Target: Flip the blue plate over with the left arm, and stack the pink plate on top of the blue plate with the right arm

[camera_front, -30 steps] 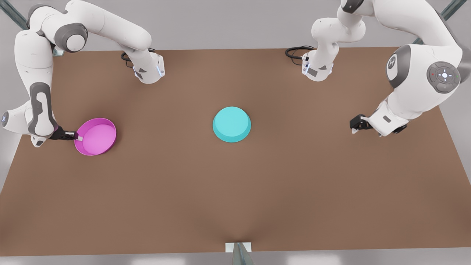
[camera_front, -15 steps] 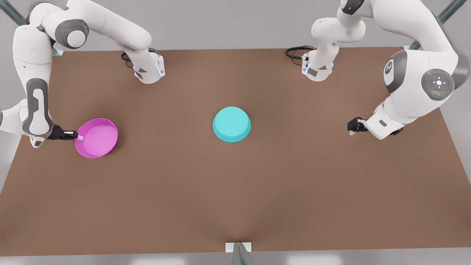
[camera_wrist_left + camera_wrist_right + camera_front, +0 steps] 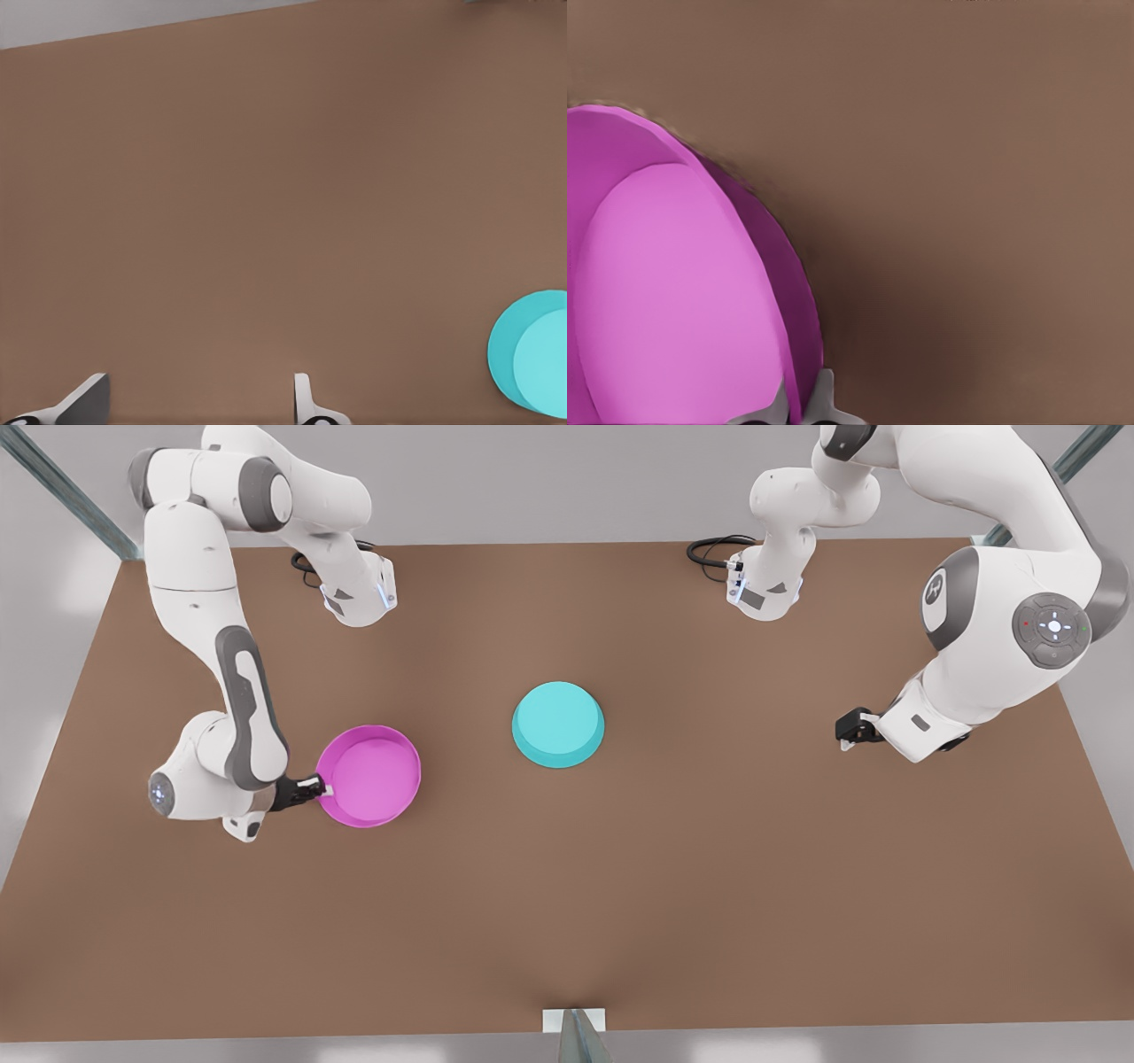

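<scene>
The blue plate (image 3: 558, 724) lies base up at the table's middle; it also appears as a turquoise disc in the left wrist view (image 3: 532, 363). The pink plate (image 3: 372, 775) hangs rim up, left of the blue one in the front view, a plate's width apart. My right gripper (image 3: 321, 786) is shut on its rim at the side away from the blue plate. In the right wrist view the fingers (image 3: 802, 394) pinch the pink wall (image 3: 673, 292). My left gripper (image 3: 846, 735) waits open at the front view's right, far from both plates, its fingertips wide apart (image 3: 197, 387).
Both arm bases (image 3: 359, 593) (image 3: 762, 589) with black cables stand at the table's far edge. A metal bracket (image 3: 574, 1023) sits at the near edge. Bare brown tabletop (image 3: 567, 886) stretches between the plates and the near edge.
The right arm has carried the pink plate toward the front view's right, much closer to the blue plate. The left arm has barely shifted. The blue plate has not moved.
</scene>
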`<state>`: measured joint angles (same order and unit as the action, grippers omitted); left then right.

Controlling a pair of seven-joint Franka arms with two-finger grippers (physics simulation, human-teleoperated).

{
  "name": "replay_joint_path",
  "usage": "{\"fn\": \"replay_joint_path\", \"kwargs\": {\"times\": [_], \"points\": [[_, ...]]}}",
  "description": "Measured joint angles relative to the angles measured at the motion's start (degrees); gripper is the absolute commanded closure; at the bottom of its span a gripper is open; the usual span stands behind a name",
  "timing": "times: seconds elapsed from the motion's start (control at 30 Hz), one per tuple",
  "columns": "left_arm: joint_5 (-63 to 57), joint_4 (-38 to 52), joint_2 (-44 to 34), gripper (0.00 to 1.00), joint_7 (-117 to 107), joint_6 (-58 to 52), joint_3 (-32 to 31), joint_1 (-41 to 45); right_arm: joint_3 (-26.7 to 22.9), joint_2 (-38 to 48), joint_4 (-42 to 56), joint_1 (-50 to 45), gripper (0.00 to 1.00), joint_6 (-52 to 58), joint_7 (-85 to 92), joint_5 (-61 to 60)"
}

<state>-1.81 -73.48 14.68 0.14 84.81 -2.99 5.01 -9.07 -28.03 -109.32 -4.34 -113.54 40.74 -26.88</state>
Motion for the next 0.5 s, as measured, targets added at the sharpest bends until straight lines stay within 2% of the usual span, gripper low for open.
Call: {"fn": "replay_joint_path", "kwargs": {"times": [0.27,0.5], "points": [[-0.01,-0.08,0.0,0.0,-0.04,0.0,0.0,0.0,0.45,0.34,0.14,-15.81,0.79,0.06,-8.35,-4.82],[-0.01,-0.09,0.0,0.0,-0.04,0.0,0.0,-0.01,2.12,0.43,4.16,-31.91,0.79,-1.15,-28.79,-7.03]]}}
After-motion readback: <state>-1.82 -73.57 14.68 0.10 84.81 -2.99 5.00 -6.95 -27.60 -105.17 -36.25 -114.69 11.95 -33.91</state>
